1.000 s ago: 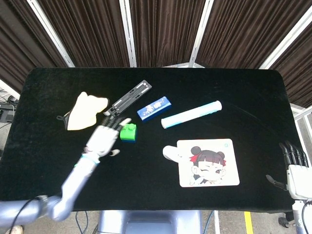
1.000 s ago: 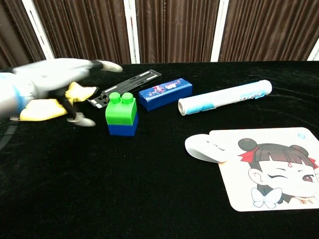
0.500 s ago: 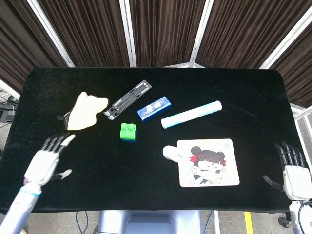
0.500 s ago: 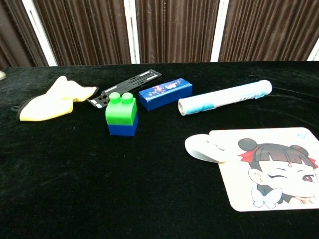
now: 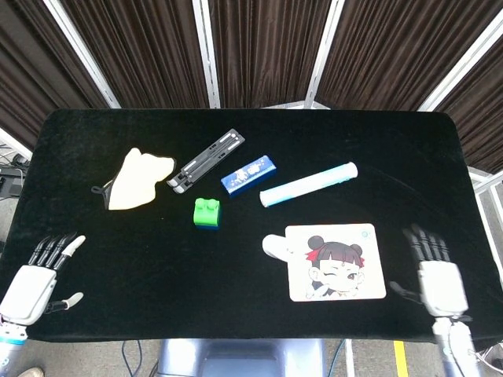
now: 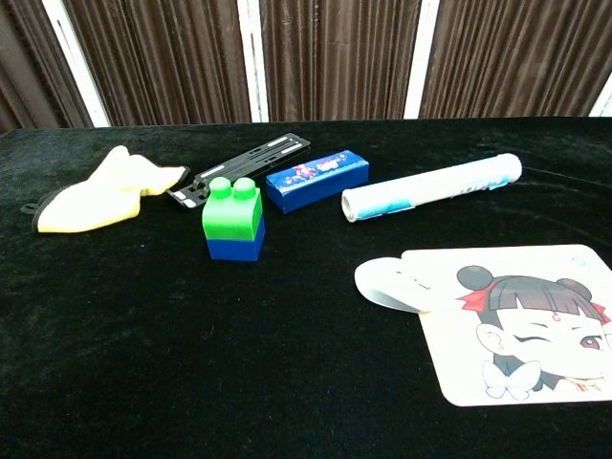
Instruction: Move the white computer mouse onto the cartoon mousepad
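The white computer mouse (image 5: 274, 246) (image 6: 394, 284) lies on the black table, its right side overlapping the left edge of the cartoon mousepad (image 5: 338, 261) (image 6: 521, 323). My left hand (image 5: 35, 279) hovers at the table's front left corner, fingers spread, holding nothing. At the front right, just right of the mousepad, my right hand (image 5: 436, 275) is over the table edge with its fingers apart and empty. Neither hand shows in the chest view.
A green and blue block (image 5: 207, 213) (image 6: 233, 219) stands left of the mouse. Behind it lie a black stand (image 5: 208, 159), a blue box (image 5: 248, 173) (image 6: 316, 179) and a white tube (image 5: 308, 184) (image 6: 432, 187). A yellow cloth (image 5: 137, 177) (image 6: 98, 188) sits at the left.
My left hand has pulled back from beside the green block to the front left corner. My right hand has moved left, in over the table edge towards the mousepad. The mouse has not moved.
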Motion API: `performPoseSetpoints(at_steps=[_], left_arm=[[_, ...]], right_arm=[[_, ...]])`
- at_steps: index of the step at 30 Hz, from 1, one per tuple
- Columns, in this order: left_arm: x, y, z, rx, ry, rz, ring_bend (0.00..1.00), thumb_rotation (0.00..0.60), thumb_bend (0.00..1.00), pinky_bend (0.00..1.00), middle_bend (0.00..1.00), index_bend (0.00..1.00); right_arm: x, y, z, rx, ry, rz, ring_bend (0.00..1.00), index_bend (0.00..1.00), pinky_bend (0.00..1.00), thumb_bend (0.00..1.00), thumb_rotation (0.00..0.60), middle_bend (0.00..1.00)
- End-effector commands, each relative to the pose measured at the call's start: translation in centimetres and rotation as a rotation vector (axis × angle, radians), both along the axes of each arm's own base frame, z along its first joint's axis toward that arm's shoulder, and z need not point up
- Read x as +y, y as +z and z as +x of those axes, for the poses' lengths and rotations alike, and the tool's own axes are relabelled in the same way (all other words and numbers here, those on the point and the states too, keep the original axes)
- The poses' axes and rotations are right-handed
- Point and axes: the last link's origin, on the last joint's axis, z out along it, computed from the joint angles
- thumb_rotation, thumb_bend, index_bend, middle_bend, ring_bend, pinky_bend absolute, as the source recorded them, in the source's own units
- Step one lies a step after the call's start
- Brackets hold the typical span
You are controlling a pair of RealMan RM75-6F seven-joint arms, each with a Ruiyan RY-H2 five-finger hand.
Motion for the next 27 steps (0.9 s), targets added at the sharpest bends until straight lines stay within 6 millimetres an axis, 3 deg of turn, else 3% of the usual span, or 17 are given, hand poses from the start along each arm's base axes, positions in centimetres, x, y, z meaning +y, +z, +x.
performPoseSetpoints(at_steps=[1,6,14,19,27], left_arm=[[0.0,0.1,0.0,-0.008,-0.004,0.004,0.00,0.600,0.11,0.00,0.00,0.01],[0.0,0.4,-0.2,-0.025,-0.006,0.008,0.00,0.600,0.11,0.00,0.00,0.01],[0.2,0.8,-0.7,-0.047,0.003,0.002,0.00,0.600,0.11,0.00,0.00,0.00],[0.2,0.7,-0.8,-0.045,-0.006,-0.007,0.00,0.600,0.11,0.00,0.00,0.00],[0.2,0.5,-0.6,-0.051,-0.012,-0.020,0.00,0.600,0.11,0.00,0.00,0.00]], right_arm=[[-1.8,-3.3,5.1,-0.041,0.066,0.074,0.00,0.00,0.00,0.10,0.600,0.00],[-3.6,-7.4,9.9,-0.069,0.086,0.141,0.00,0.00,0.00,0.10,0.600,0.00],[-5.5,-11.9,14.8,-0.090,0.074,0.166,0.00,0.00,0.00,0.12,0.600,0.00],[-6.7,-13.8,16.6,-0.137,0.029,0.174,0.00,0.00,0.00,0.13,0.600,0.00],[-8.1,-15.3,16.9,-0.157,-0.051,0.175,0.00,0.07,0.00,0.12,0.600,0.00]])
